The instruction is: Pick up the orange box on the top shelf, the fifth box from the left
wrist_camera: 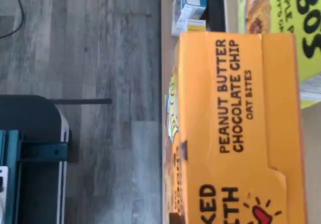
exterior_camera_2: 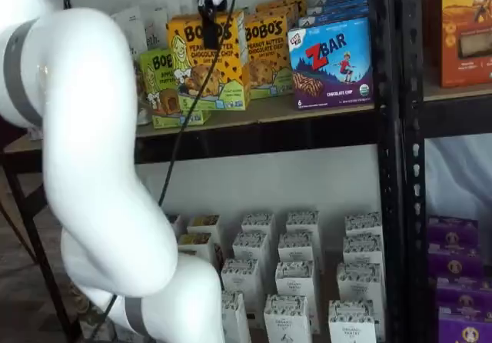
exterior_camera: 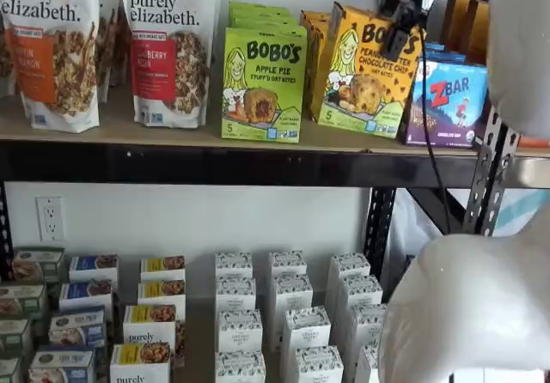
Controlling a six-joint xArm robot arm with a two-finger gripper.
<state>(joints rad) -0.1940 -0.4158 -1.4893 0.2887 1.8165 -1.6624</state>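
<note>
The orange box [exterior_camera: 357,78] stands tilted at the front of the top shelf [exterior_camera: 172,138], between the green Bobo's box [exterior_camera: 262,82] and the purple-blue ZBar box [exterior_camera: 447,100]. My gripper [exterior_camera: 397,33] comes down from above, its black fingers closed on the box's upper edge. In a shelf view the orange box [exterior_camera_2: 206,66] leans out ahead of a second orange carton [exterior_camera_2: 267,54], with the gripper [exterior_camera_2: 209,16] on its top. The wrist view shows the orange box's top face [wrist_camera: 235,123] close up, with the green box [wrist_camera: 296,13] beside it.
Granola bags [exterior_camera: 168,48] stand further left on the top shelf. Small white boxes [exterior_camera: 292,323] fill the lower level. My white arm [exterior_camera_2: 92,128] covers part of the shelves. A black upright [exterior_camera_2: 388,128] stands right of the ZBar box. A cable [exterior_camera: 427,125] hangs by the gripper.
</note>
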